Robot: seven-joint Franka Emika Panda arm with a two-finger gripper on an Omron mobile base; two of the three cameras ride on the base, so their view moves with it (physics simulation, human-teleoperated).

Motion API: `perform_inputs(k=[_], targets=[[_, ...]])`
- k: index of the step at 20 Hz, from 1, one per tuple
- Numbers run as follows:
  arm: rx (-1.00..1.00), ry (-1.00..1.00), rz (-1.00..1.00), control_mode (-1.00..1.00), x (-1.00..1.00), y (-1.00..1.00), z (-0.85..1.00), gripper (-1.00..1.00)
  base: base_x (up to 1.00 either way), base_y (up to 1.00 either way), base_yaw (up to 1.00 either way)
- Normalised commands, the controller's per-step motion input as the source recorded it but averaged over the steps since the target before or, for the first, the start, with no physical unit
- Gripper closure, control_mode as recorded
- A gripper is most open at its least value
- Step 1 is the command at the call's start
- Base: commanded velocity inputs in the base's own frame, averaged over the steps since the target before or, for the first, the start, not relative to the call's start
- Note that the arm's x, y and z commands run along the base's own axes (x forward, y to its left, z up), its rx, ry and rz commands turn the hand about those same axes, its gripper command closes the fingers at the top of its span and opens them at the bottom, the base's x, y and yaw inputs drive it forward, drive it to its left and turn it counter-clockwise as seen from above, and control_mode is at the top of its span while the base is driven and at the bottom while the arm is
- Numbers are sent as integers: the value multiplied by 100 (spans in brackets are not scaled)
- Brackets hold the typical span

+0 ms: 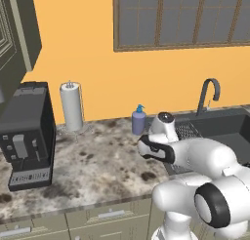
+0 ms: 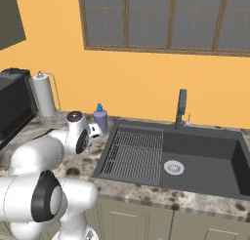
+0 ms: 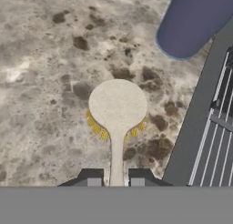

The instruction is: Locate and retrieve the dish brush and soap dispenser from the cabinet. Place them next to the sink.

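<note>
Beside the sink (image 2: 195, 161) stood the soap dispenser (image 1: 138, 121), a paper-towel roll (image 1: 72, 106) farther left, while the tool (image 3: 115, 178) clamped the dish brush (image 3: 117, 109) over the table (image 3: 45, 82), head pointing out crosswise to the tool's axis.

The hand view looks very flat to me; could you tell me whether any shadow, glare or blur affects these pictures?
Hand view: sharp, evenly lit, no shadow under the dish brush held in the claw. Left base view: soap dispenser crisp, no glare. Right base view: sink matte, no highlights.
</note>
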Motion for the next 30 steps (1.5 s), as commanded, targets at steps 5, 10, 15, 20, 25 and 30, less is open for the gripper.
perform_inputs(k=[5,10,15,20,25,30], targets=[[0,0,4,-100,29,-1,-35,100,0,0,0],[0,2,3,-100,35,-3,-16,100,0,0,0],[0,3,2,-100,28,0,-10,100,0,0,0],[0,3,3,-100,28,0,-26,100,0,0,0],[0,1,3,-100,22,1,-29,100,0,0,0],[0,1,2,-100,13,12,-35,-100,0,0,0]])
